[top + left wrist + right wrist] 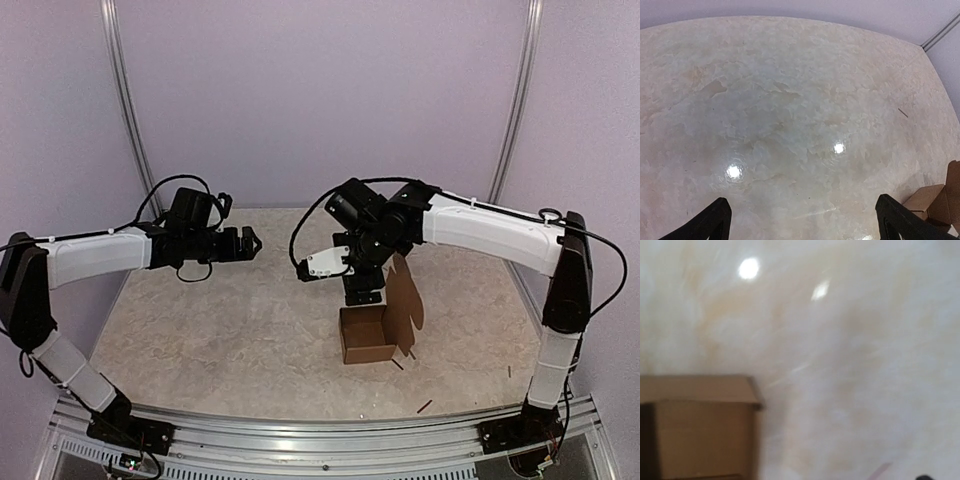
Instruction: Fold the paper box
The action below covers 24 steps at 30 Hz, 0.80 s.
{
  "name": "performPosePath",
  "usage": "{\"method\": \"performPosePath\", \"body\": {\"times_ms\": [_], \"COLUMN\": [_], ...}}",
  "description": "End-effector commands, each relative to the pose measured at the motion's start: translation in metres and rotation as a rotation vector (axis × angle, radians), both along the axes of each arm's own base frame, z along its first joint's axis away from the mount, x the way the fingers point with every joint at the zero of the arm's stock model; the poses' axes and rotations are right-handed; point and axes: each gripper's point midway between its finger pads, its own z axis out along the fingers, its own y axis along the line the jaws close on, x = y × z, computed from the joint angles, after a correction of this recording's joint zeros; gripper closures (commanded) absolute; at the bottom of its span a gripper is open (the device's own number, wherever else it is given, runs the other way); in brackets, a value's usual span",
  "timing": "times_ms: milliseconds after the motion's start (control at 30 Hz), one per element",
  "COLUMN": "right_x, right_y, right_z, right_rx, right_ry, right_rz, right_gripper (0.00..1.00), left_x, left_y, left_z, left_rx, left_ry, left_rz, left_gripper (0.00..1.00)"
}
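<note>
1. Paper box [366, 337]: top open, on the table [200, 330], just beneath the right gripper [362, 294].
2. Right jaws: view blurred, but they are wide open.
3. Left gripper [249, 243]: spread wide, empty, box well off beside it.

Open paper box [368, 335] on marbled table [200, 320]

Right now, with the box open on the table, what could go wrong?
1. The right gripper hangs just over the box; a careless move may tip or shove it.
2. The left gripper is open and far away, so nothing steadies the box.
3. The upright flap may spring back unfolded.
</note>
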Motion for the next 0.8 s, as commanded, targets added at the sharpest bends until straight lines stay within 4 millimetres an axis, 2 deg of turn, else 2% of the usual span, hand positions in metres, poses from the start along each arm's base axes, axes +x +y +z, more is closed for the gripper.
{"method": "performPosePath", "body": {"times_ms": [0,33,67,133,167,200,233,300,333,367,500,567,767], "right_x": [0.002,0.010,0.020,0.040,0.045,0.048,0.047,0.033,0.029,0.028,0.025,0.021,-0.004], "right_y": [0.001,-0.004,-0.010,-0.027,-0.035,-0.044,-0.052,-0.063,-0.069,-0.075,-0.100,-0.111,-0.109], "right_z": [0.097,0.114,0.130,0.160,0.168,0.170,0.168,0.153,0.141,0.133,0.116,0.112,0.080], "right_rx": [0.215,0.261,0.308,0.430,0.509,0.558,0.582,0.584,0.569,0.559,0.550,0.554,0.519], "right_ry": [-0.104,-0.132,-0.148,-0.138,-0.076,-0.014,0.047,0.181,0.224,0.244,0.277,0.296,0.490], "right_rz": [-0.003,-0.038,-0.084,-0.187,-0.246,-0.288,-0.313,-0.333,-0.375,-0.428,-0.570,-0.606,-0.631], "right_gripper": [0.00,0.00,0.00,0.00,0.00,0.00,0.00,0.00,0.00,0.00,0.04,0.06,0.21], "left_x": [0.025,0.029,0.030,0.022,0.015,0.007,0.003,-0.002,-0.007,-0.009,-0.016,-0.022,-0.039], "left_y": [0.038,0.045,0.037,-0.002,-0.022,-0.043,-0.060,-0.090,-0.104,-0.116,-0.148,-0.157,-0.166], "left_z": [0.073,0.085,0.101,0.131,0.142,0.158,0.163,0.157,0.145,0.145,0.103,0.090,0.069], "left_rx": [0.041,0.006,-0.062,-0.124,-0.144,-0.155,-0.135,-0.048,0.013,0.054,0.131,0.135,0.129], "left_ry": [-0.260,-0.306,-0.357,-0.479,-0.503,-0.526,-0.520,-0.514,-0.508,-0.518,-0.429,-0.409,-0.346], "left_rz": [0.197,0.258,0.218,-0.049,-0.167,-0.276,-0.349,-0.466,-0.532,-0.566,-0.606,-0.614,-0.605], "left_gripper": [0.01,0.01,0.01,0.06,0.12,0.18,0.20,0.22,0.22,0.22,0.21,0.21,0.22]}}
